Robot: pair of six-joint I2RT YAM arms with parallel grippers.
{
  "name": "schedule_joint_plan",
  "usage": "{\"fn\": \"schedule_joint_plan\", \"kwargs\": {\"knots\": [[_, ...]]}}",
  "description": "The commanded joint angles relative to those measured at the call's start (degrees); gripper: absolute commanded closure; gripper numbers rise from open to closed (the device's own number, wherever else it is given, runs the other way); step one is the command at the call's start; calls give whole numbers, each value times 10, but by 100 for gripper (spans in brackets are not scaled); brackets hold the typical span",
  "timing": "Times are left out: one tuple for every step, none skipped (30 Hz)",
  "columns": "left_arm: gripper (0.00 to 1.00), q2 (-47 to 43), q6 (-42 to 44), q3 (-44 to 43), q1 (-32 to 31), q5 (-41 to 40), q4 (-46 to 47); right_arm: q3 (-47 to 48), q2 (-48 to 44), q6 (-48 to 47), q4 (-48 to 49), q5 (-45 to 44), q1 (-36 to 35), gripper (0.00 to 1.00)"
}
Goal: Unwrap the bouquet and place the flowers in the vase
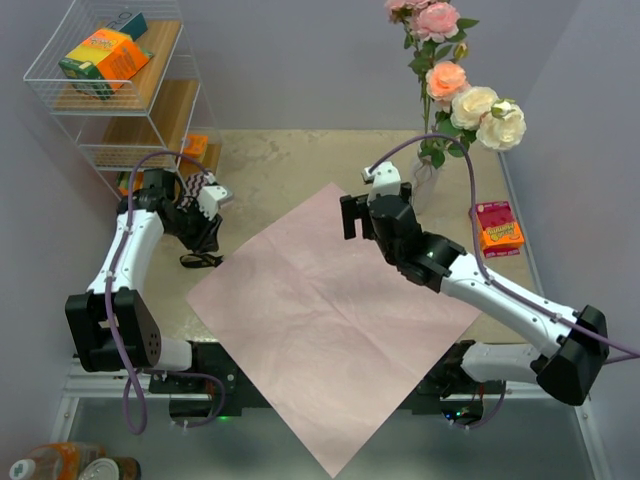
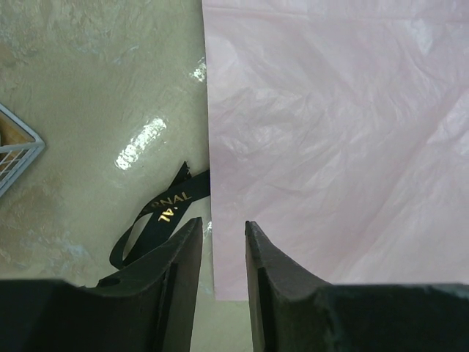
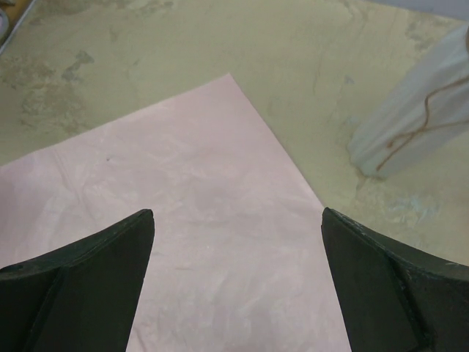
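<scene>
Roses (image 1: 447, 78) in vase (image 3: 410, 117), perhaps ribbed, crinkled pink paper (image 1: 330, 320), left hand (image 2: 223, 226) barely parted, right hand (image 3: 238, 213) wide, both empty

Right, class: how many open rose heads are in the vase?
5, all above the vase: two pink roses at the top, a peach rose below, two cream roses lowest right. More may hide among the leaves.

you have bright, even light from above in all three views. white glare breaks on the glossy table (image 2: 88, 73) in your left wrist view, near the ribbon (image 2: 165, 209). shadows under the arms are soft. the left gripper (image 2: 223, 229) and right gripper (image 3: 238, 214) read as dark, near-featureless shapes; the vase (image 3: 410, 125) looks soft.
</scene>
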State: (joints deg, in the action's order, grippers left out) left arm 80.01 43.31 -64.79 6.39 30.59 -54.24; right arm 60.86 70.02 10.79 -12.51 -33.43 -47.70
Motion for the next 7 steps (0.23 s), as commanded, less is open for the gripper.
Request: {"fn": "schedule_joint_plan", "kwargs": {"knots": [[64, -13, -22, -1, 6, 18, 23, -47, -43, 86, -47, 17, -4, 1], [64, -13, -23, 2, 6, 17, 25, -52, -51, 82, -38, 26, -4, 1], [64, -14, -24, 6, 6, 17, 27, -57, -53, 81, -35, 30, -4, 1], [64, -15, -24, 8, 6, 17, 28, -57, -52, 80, -34, 37, -5, 1], [64, -17, -26, 8, 6, 14, 31, -55, -48, 81, -38, 39, -4, 1], [64, -18, -29, 10, 6, 8, 34, -47, -43, 81, -41, 42, -4, 1], [64, -20, -34, 12, 6, 5, 42, -47, -41, 78, -39, 48, -4, 1]]}}
